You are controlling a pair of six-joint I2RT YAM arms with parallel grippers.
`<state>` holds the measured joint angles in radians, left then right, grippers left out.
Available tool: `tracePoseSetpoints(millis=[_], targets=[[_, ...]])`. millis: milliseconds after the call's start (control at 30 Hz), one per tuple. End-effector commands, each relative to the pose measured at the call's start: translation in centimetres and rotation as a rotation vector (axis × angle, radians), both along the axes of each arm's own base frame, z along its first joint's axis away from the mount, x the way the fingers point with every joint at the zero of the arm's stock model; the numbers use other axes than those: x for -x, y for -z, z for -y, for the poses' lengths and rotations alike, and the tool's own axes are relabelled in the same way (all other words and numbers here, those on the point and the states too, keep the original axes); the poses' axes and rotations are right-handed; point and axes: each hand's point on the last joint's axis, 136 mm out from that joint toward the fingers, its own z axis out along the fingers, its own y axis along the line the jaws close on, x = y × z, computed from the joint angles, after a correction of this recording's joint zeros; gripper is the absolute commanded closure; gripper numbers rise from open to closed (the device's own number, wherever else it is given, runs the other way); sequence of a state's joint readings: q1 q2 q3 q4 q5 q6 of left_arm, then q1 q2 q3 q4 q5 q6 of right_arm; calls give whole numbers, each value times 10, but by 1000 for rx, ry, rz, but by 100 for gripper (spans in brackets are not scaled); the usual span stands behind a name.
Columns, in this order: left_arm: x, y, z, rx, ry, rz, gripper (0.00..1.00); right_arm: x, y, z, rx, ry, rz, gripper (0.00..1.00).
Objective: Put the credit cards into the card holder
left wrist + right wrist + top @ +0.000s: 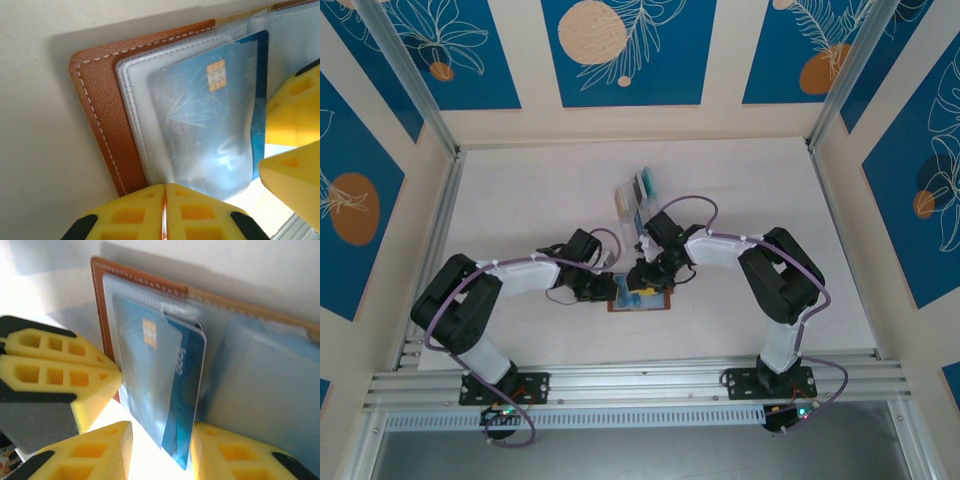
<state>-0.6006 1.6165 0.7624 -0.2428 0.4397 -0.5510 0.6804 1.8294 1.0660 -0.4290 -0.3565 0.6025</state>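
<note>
The card holder [640, 299] is being pinned open by the near edge of the desk [520, 210], middle-ish, its leather edge being clenched by the left gripper [165, 202]. The blue card [187, 385] is being straddled, half-sleeved, by the right gripper [161, 450], jaws released. Ideally it's being nudged in squarely from its outer edge, so the pocket isn't being buckled.

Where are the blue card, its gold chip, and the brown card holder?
blue card [200, 130]: left wrist view, middle of its face.
gold chip [216, 76]: left wrist view, chip's centre.
card holder [110, 120]: left wrist view, brown leather cover.
</note>
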Motion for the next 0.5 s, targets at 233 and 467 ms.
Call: tracePoseSetpoints(millis=[233,467], targets=[[11,-10,1,130,-40,-73,90,6,-2,12,95,-15,-28,71],[5,-21,-6,210,-86,-70,89,4,2,7,94,-26,-42,83]])
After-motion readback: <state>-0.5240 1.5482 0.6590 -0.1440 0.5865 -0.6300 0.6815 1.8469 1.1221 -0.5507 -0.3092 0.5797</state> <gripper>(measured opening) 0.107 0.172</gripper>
